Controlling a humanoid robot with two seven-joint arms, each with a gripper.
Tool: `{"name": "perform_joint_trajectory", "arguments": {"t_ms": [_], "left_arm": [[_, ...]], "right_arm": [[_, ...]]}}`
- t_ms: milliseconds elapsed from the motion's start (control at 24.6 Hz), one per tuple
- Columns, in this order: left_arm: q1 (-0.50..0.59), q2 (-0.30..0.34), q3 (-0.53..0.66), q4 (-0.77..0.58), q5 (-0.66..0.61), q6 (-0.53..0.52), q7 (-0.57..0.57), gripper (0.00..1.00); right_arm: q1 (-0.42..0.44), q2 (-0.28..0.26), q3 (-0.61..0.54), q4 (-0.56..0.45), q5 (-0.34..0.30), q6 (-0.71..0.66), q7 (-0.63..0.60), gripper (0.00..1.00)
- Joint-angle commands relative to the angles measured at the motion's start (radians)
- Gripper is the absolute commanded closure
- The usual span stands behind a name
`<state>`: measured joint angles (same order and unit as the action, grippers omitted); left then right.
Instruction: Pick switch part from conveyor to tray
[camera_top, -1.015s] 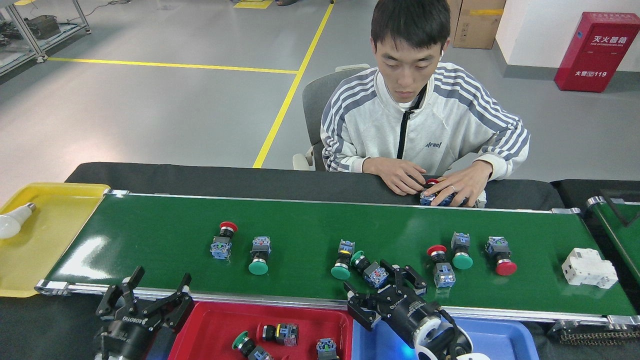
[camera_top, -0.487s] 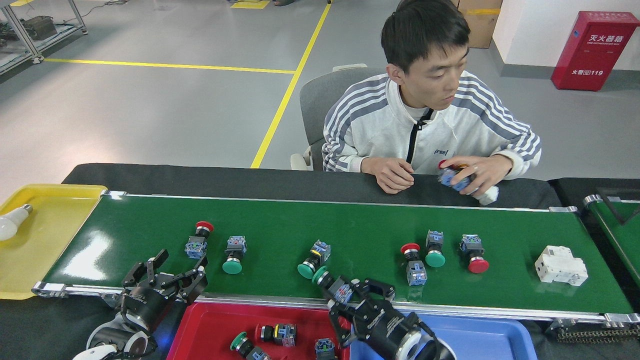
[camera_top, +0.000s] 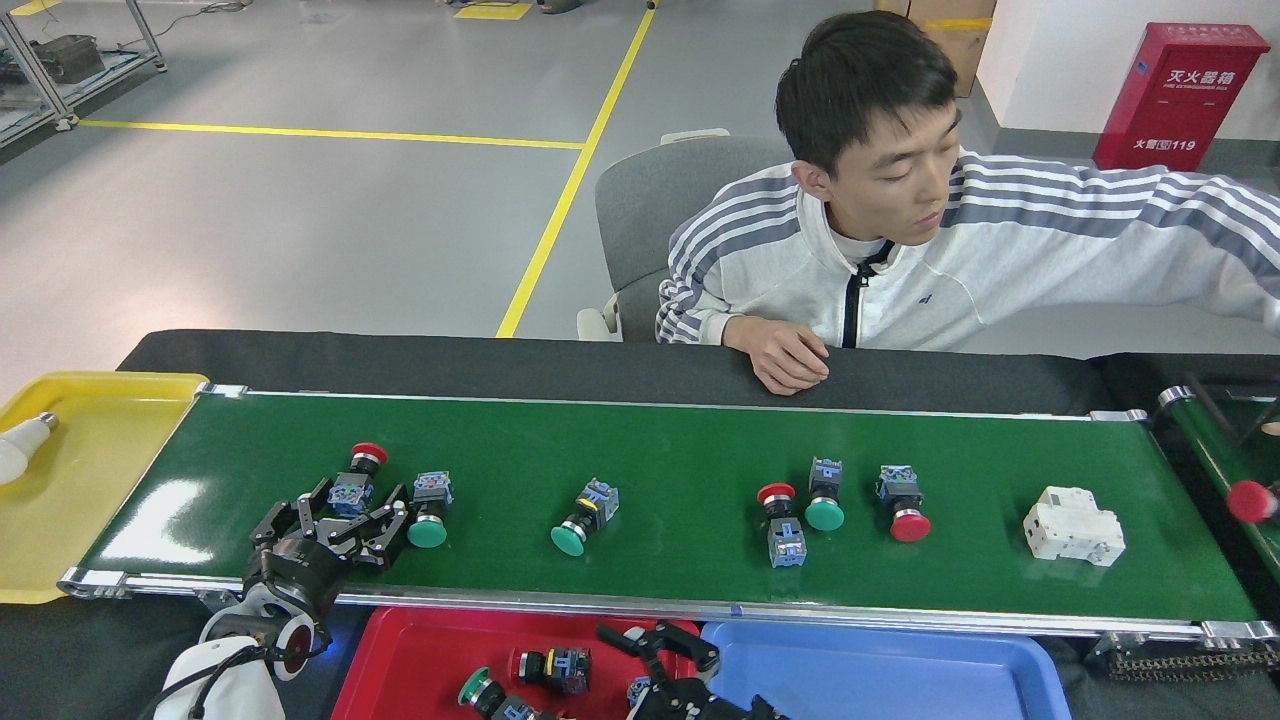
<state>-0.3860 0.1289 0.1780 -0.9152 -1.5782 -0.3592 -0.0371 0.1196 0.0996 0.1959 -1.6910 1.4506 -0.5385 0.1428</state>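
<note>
While the right gripper (camera_top: 668, 665) sits low at the bottom edge over the red tray (camera_top: 420, 650), its fingers (camera_top: 690, 641) stand spread apart and hold nothing that shows. Inside that tray lie a green-capped switch (camera_top: 485, 692), a red-capped one (camera_top: 548, 668) and a third, partly hidden behind the gripper. Just right of it is a blue tray (camera_top: 900, 680), bare where it shows.

Over the near edge of the conveyor (camera_top: 650, 450) at the left, the left gripper (camera_top: 335, 520) has its fingers (camera_top: 395, 520) wide open around a red switch (camera_top: 355, 482) lying on the belt, not closed on it. A green switch (camera_top: 428, 510) lies just beside the right finger. Further right on the belt lies another green switch (camera_top: 583, 516), well apart from the rest. Then comes a cluster of three: a red one (camera_top: 780, 522), a green one (camera_top: 824, 496) just beside it, and a red one (camera_top: 902, 502) near that. A white block (camera_top: 1075, 525) lies toward the right end.

At the far left, a yellow tray (camera_top: 80, 470) holds a bulb (camera_top: 20, 447). At the right edge, a second green belt (camera_top: 1215, 450) carries a red cap (camera_top: 1250, 500).

Beyond the conveyor, a person in a striped jacket sits on a grey chair (camera_top: 660, 210), one hand (camera_top: 790, 355) resting on the black table (camera_top: 500, 355) edge, the other arm stretched out to the right.
</note>
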Motion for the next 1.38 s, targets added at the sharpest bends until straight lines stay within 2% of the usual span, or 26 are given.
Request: {"name": "perform_joint_trajectory", "arguments": {"t_ms": [0,81,162,203,325,447,487,528,650,690,853,934,1015,1055,1137,1177,1218,1340], "left_arm": [[-0.001,-0.006,-0.003,-0.016,0.023,-0.001,0.014,0.93],[0.039,-0.005,-0.015,-0.083,0.052,-0.006,0.039,0.97],[0.091,-0.006,-0.02,-0.174,0.052,-0.023,0.04,0.97],[0.122,-0.009,-0.029,-0.238,0.052,-0.046,0.039,0.97],[0.217,-0.012,-0.083,-0.435,0.057,-0.124,0.034,0.95],[0.371,-0.014,-0.138,-0.631,0.055,-0.207,0.029,0.89],[0.421,-0.012,-0.163,-0.691,0.055,-0.245,0.029,0.85],[0.47,-0.012,-0.181,-0.74,0.057,-0.287,0.029,0.75],[0.556,-0.029,-0.216,-0.8,0.052,-0.313,0.028,0.06],[0.559,-0.043,-0.23,-0.8,0.05,-0.299,0.029,0.0],[0.553,-0.048,-0.229,-0.797,0.049,-0.245,0.029,0.0],[0.549,-0.051,-0.222,-0.797,0.055,-0.167,0.029,0.0],[0.549,-0.051,-0.196,-0.797,0.06,-0.06,0.029,0.0],[0.55,-0.048,-0.17,-0.795,0.058,0.008,0.029,0.0],[0.549,-0.043,-0.13,-0.778,0.058,0.108,0.029,0.0],[0.547,-0.04,-0.104,-0.758,0.058,0.134,0.029,0.0],[0.547,-0.038,-0.069,-0.738,0.06,0.137,0.029,0.0],[0.546,-0.037,-0.005,-0.703,0.067,0.129,0.026,0.0]], "right_arm": [[0.061,0.035,-0.118,-0.044,-0.019,0.107,-0.019,0.02],[0.115,0.035,-0.2,-0.058,-0.019,0.322,-0.117,0.03],[0.118,0.034,-0.208,-0.047,-0.018,0.552,-0.219,0.02],[0.114,0.031,-0.207,-0.038,-0.018,0.632,-0.224,0.02],[0.089,0.026,-0.204,-0.013,-0.01,0.657,-0.219,0.02],[0.006,0.026,-0.141,0.046,0.004,0.667,-0.192,0.02],[-0.032,0.028,-0.122,0.079,0.019,0.67,-0.167,0.02],[-0.061,0.028,-0.11,0.108,0.033,0.67,-0.146,0.02],[-0.13,0.04,-0.072,0.166,0.05,0.672,-0.106,0.02],[-0.152,0.043,-0.056,0.18,0.05,0.672,-0.094,0.02],[-0.228,0.052,-0.032,0.251,0.05,0.673,-0.045,0.02],[-0.252,0.054,-0.032,0.278,0.048,0.675,-0.02,0.04],[-0.262,0.054,-0.032,0.292,0.048,0.677,-0.015,0.12],[-0.27,0.055,-0.032,0.304,0.05,0.683,-0.015,0.22],[-0.288,0.052,-0.03,0.33,0.051,0.683,-0.006,0.49],[-0.298,0.051,-0.03,0.344,0.051,0.681,0.006,0.62],[-0.304,0.051,-0.03,0.35,0.051,0.677,0.012,0.7],[-0.304,0.046,-0.027,0.346,0.05,0.672,0.014,0.89]]}}
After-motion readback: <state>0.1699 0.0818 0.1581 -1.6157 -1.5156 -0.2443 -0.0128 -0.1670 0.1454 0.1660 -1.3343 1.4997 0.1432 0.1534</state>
